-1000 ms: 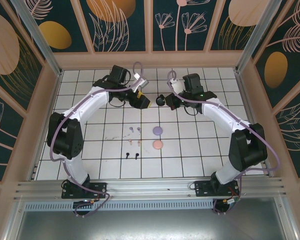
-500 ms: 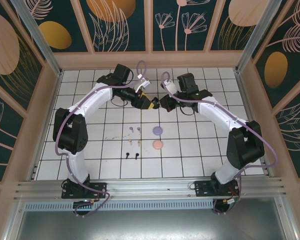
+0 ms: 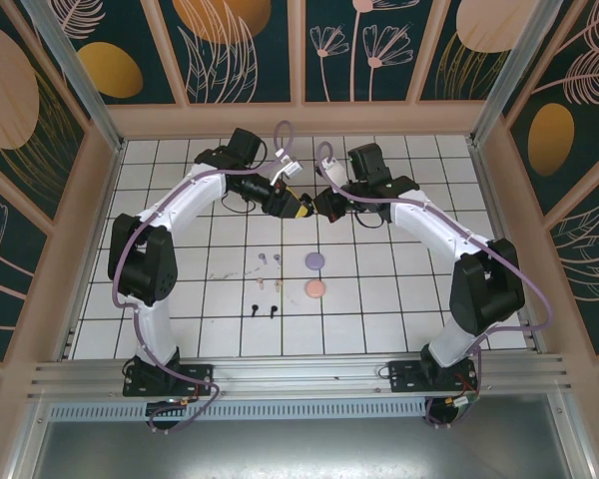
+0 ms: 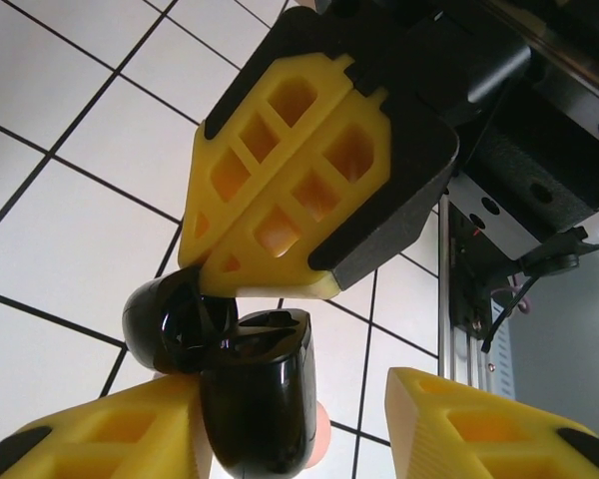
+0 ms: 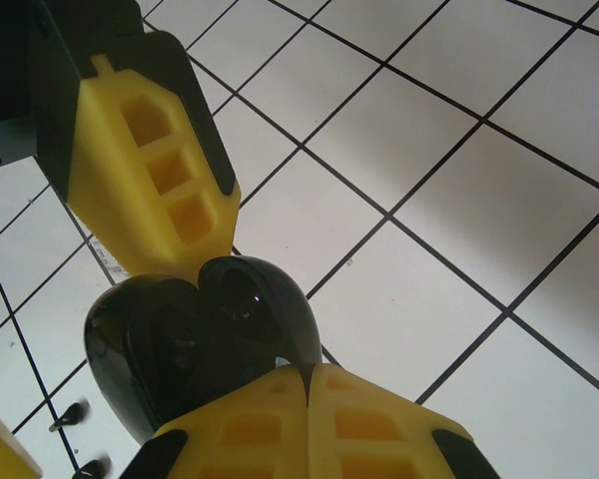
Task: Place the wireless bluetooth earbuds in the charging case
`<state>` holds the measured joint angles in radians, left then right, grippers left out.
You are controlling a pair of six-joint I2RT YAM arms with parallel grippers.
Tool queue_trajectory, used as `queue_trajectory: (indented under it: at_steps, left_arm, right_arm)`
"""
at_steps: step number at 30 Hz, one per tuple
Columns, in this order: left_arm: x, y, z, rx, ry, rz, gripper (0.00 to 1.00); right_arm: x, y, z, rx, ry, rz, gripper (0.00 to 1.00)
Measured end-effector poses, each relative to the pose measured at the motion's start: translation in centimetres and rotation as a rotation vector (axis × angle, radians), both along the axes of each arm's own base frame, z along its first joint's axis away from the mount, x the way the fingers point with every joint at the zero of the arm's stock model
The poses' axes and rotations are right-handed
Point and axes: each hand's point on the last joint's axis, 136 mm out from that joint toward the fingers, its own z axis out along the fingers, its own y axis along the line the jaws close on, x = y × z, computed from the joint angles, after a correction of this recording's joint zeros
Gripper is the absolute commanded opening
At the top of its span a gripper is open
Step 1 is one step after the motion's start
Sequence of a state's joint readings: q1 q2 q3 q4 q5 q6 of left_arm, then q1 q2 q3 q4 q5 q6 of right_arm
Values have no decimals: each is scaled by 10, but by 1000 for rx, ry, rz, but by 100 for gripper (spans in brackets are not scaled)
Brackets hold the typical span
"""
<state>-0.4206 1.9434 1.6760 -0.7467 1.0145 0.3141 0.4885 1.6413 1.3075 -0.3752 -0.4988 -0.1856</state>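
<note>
Above the far middle of the tiled surface (image 3: 180, 299), the two pincers meet tip to tip. The right pincer (image 5: 307, 377) has its yellow fingers pressed together, clamped on the edge of a black charging case (image 5: 180, 349) that it holds in the air and that looks hinged open. The left pincer (image 4: 290, 399) stands apart around the same case. One finger is against or just beside the lid and the other is clear of it, so it has no grip.

Nearer the arms' bases, the earbuds lie loose on the surface in three rows of two: a lilac pair (image 3: 263, 257), a pink pair (image 3: 261, 283) and a black pair (image 3: 253, 309). Just to their right sit a lilac case (image 3: 315, 260) and a pink case (image 3: 314, 289); whether these are shut cannot be told.

No earbud sits in any case, so the task looks barely begun. Only the black case is lifted, and all six earbuds are still to be seated.
</note>
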Motion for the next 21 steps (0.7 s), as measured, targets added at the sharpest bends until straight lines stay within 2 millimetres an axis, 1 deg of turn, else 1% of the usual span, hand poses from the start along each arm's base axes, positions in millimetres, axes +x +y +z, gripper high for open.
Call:
queue_trajectory:
  at_steps: [4, 9, 14, 17, 19, 21]
  left_arm:
    - [-1, 1, -1, 2, 11, -1, 42]
    - [-1, 2, -2, 4, 12, 0, 31]
    - [0, 4, -3, 7, 15, 4, 25]
    - [1, 4, -5, 8, 20, 4, 25]
    - [1, 4, -5, 9, 21, 4, 29]
    - [1, 4, -5, 9, 21, 4, 30]
  right_arm:
    - [-1, 2, 0, 0, 0, 5, 0]
    - [-3, 4, 0, 0, 0, 10, 0]
    - [-3, 4, 0, 0, 1, 12, 0]
    - [-3, 5, -1, -1, 1, 11, 0]
    - [-2, 5, -1, -3, 4, 11, 0]
    - [-2, 5, -1, -3, 4, 12, 0]
